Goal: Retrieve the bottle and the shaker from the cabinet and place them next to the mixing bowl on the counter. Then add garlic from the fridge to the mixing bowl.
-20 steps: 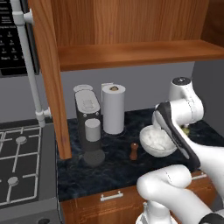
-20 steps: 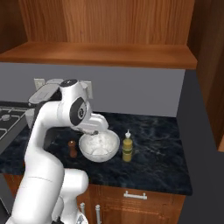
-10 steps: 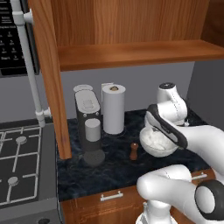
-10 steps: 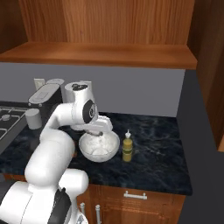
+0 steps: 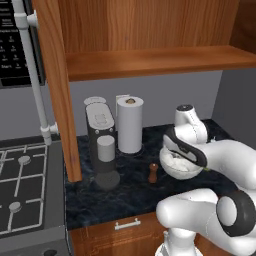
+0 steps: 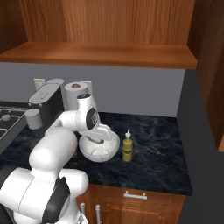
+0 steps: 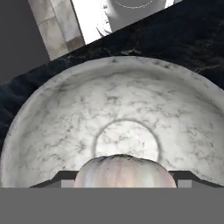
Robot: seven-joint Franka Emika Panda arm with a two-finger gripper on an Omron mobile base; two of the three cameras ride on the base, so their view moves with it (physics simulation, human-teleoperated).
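**Gripper** (image 7: 125, 183): clenched on the garlic (image 7: 125, 171), one dark finger tip at each side of the bulb. In the hand view it points straight down into the mixing bowl, the bulb hanging over the bowl's centre ring. That pose is judged a carry held directly above the drop point so the bulb falls inside the rim. Whether the bulb touches the bowl floor cannot be told.

**Garlic**: pale, rounded bulb, at 6 o'clock in the hand view, between the finger tips.

**Mixing bowl** (image 6: 111, 151): white marbled, upright on the bench (image 6: 162, 162), interior otherwise bare. In the right base view the hand sits low inside its rim.

**Bottle** (image 6: 127, 148): small yellow-green bottle with a white tip, upright at 3 o'clock of the bowl, just beside it. Judged already delivered.

**Shaker** (image 5: 153, 172): small brown shaker, upright at 9 o'clock of the bowl in the left base view, near it. Judged already delivered.

**Paper towel roll** (image 5: 130, 125): upright at the back wall, at about 11 o'clock from the bowl.

**Coffee machine** (image 5: 101, 135): grey, beside the roll, with a grey cup (image 5: 105, 148) on it.

**Stove** (image 5: 25, 192): far left.

**Status**: last step in hand; release of the bulb remains.
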